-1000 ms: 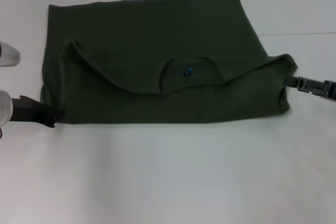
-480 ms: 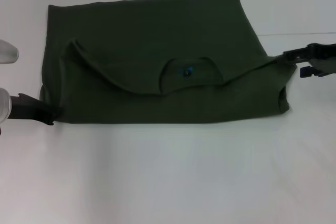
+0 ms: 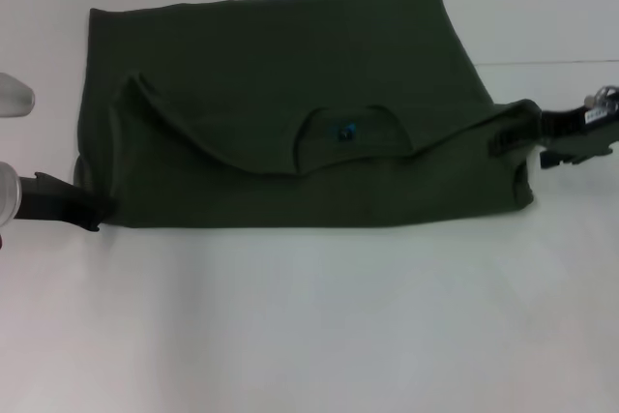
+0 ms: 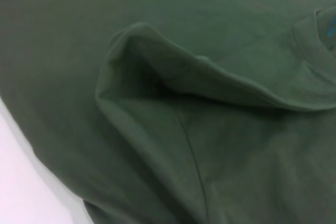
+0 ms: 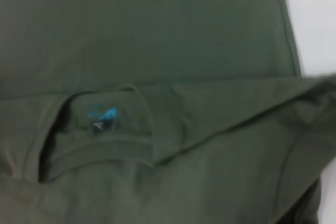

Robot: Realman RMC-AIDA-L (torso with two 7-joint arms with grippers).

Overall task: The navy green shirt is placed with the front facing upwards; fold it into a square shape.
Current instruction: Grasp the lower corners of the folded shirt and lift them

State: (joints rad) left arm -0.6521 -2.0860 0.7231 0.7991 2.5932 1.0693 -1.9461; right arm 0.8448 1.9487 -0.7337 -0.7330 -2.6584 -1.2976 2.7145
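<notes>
My left gripper sits at the navy green shirt's near left corner, which lies spread on the table; I cannot tell its jaws' state. At the shirt's right edge, my right gripper hovers open above the cloth. I should lift both corners level and keep the fold straight.

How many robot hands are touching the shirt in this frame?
1: the left hand at the shirt's near left corner. I cannot tell its jaws' state.
</notes>
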